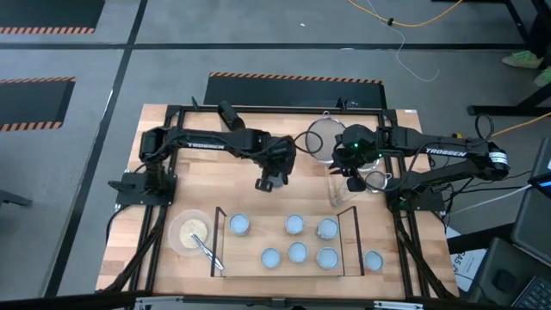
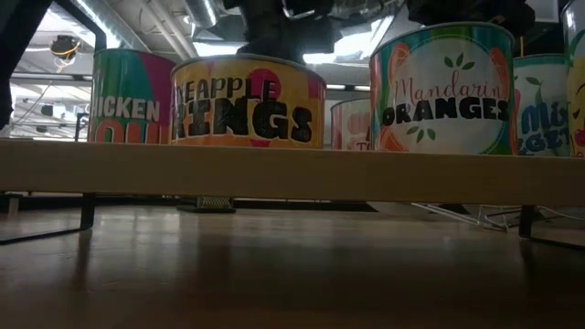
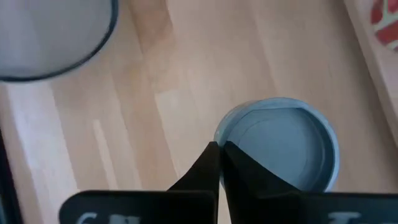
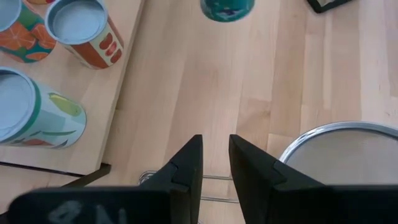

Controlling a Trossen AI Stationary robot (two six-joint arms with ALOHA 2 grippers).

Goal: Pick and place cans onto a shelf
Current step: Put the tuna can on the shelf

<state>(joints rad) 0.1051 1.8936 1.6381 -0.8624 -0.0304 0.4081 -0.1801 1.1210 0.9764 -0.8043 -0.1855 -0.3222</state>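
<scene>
Left end effector (image 3: 219, 163) closed above upright can (image 3: 280, 144)

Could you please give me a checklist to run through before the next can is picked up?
1. Left end effector free: ok, shut on nothing, over the table behind the shelf.
2. Right end effector free: ok, slightly open, nothing between.
3. All cans shelved: not ok, one can stands on the table to the right of the shelf.
4. Shelved cans upright: ok, six round tops show.
5. Room on the shelf: ok, its front left part is bare.
6. Right arm's path past the strainer: cannot tell.
</scene>
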